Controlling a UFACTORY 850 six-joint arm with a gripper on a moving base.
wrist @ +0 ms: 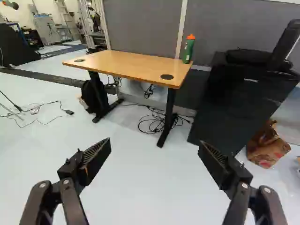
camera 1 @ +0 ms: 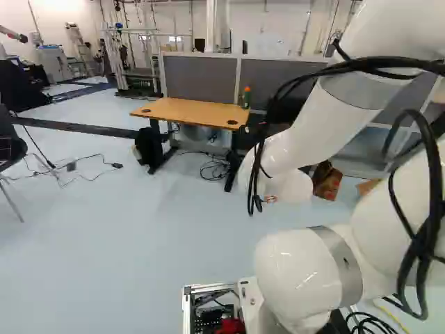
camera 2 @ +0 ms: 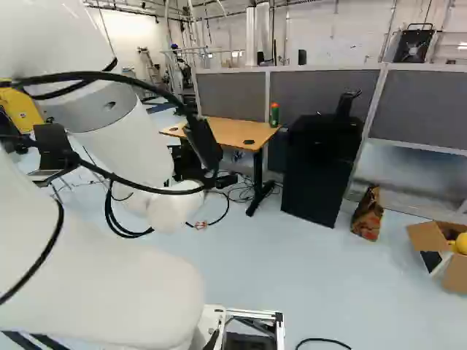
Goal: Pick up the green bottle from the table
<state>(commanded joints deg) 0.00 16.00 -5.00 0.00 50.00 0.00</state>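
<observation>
The green bottle (wrist: 188, 48) with an orange cap stands upright on the wooden table (wrist: 126, 65), by the partition and at the end nearer the black cabinet. It also shows in the left base view as a small green bottle (camera 1: 246, 97), and in the right base view as the same bottle (camera 2: 274, 114). In the wrist view my gripper (wrist: 154, 144) is open, its two fingers wide apart with only floor between them. Bottle and table are well ahead of the fingertips, not touched. The base views do not show the fingers clearly.
A tall black cabinet (camera 2: 321, 168) stands beside the table, before grey partitions (camera 2: 416, 109). A brown paper bag (camera 2: 367, 214) and an open cardboard box (camera 2: 456, 273) are on the floor. Cables (wrist: 152, 119) lie around the table's legs; a black backpack-like item (wrist: 89, 96) is beneath.
</observation>
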